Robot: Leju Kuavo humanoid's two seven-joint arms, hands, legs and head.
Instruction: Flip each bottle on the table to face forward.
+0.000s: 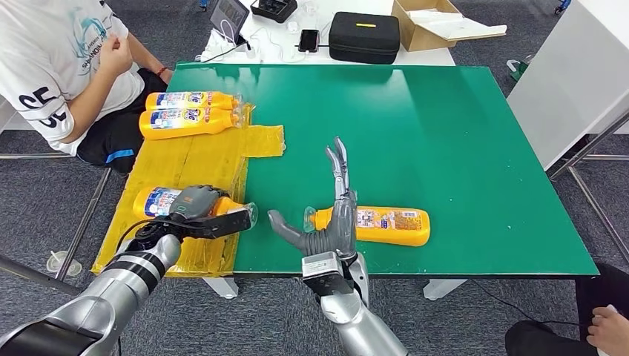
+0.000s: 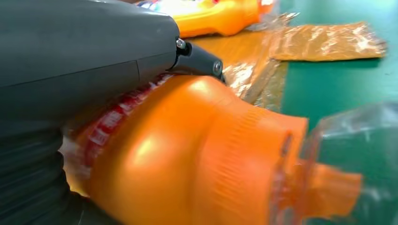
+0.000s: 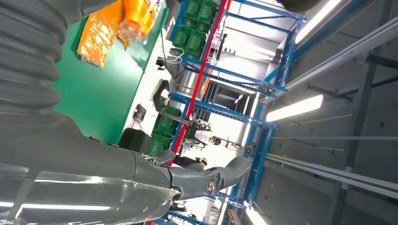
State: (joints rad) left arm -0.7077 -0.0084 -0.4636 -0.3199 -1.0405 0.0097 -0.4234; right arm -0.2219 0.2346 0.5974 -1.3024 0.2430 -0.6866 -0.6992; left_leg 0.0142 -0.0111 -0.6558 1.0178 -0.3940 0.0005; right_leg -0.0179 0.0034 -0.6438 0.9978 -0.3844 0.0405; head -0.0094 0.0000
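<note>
Several orange bottles with blue and white labels lie on the green table (image 1: 445,133). Two of them (image 1: 189,100) (image 1: 187,122) rest side by side at the back left on a yellow plastic sheet (image 1: 200,159). My left hand (image 1: 199,211) lies over a third bottle (image 1: 154,202) at the front left; up close its orange shoulder (image 2: 187,154) fills the space under my hand (image 2: 84,56). A fourth bottle (image 1: 389,225) lies near the front edge. My right hand (image 1: 337,219) stands open at its cap end, fingers pointing away, thumb spread out to the left.
A person (image 1: 63,67) sits at the back left corner beside the two far bottles. Behind the green table a white table carries a black case (image 1: 363,37), a cardboard box (image 1: 438,22) and a phone (image 1: 308,39). Another person's hand (image 1: 610,326) shows at the bottom right.
</note>
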